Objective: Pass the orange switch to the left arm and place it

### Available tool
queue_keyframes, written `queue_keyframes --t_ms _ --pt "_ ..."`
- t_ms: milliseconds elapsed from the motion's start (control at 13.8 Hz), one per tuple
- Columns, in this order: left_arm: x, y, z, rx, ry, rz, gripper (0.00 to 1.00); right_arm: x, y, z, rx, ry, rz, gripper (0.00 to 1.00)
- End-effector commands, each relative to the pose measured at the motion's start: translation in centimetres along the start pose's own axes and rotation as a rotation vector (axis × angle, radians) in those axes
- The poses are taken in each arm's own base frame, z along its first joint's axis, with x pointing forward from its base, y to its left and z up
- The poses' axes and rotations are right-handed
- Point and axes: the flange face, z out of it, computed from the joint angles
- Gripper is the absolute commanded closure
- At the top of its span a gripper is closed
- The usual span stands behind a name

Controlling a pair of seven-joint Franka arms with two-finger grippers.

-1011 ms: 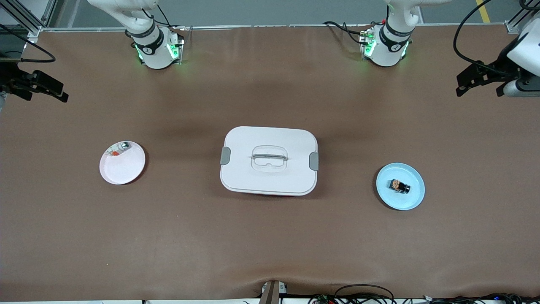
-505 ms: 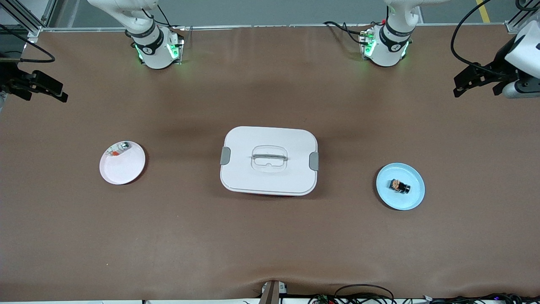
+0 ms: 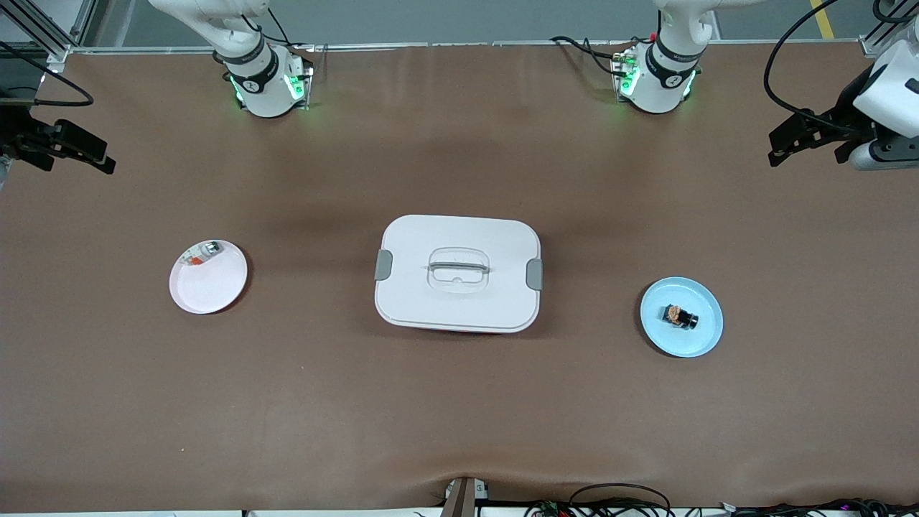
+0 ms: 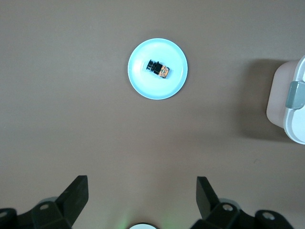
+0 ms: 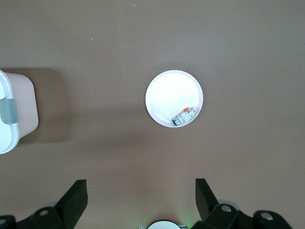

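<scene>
The orange switch [image 3: 679, 315], a tiny clear block with an orange part, lies on a pink plate [image 3: 700, 337] toward the right arm's end of the table. The white box [image 3: 458, 273] stands at the table's middle, lid on. My left gripper [image 3: 777, 147] hangs open over the table's edge at the left arm's end, holding nothing. In the left wrist view a small black piece sits on a blue plate [image 4: 143, 83], well away from the gripper [image 4: 142, 191]. My right gripper [image 3: 108, 161] hangs open and empty over the right arm's end; the right wrist view shows it [image 5: 140, 193] open too.
A pink plate [image 3: 204, 294] lies toward the right arm's end, with the small white-and-orange switch [image 3: 192, 260] on its rim side. The box's corners show in both wrist views [image 4: 293, 105] [image 5: 9, 119]. Bare brown table surrounds everything.
My left gripper has drifted slightly in over the table toward the box's end. The right gripper, the switch and the box have not moved.
</scene>
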Motion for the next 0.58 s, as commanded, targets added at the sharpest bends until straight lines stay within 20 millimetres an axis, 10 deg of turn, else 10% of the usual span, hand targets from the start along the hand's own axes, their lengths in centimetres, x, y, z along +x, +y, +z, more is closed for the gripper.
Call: queue_keyframes --t_ms 0,505 --pt "-0.1 0.8 -0.5 -0.012 0.003 0.006 0.0 -0.1 0.2 -0.6 -0.014 0.006 -0.011 0.0" --pt "0.3 0.5 -1.5 -0.007 0.025 0.009 0.0 -0.1 0.2 -0.6 -0.014 0.011 -0.008 0.0"
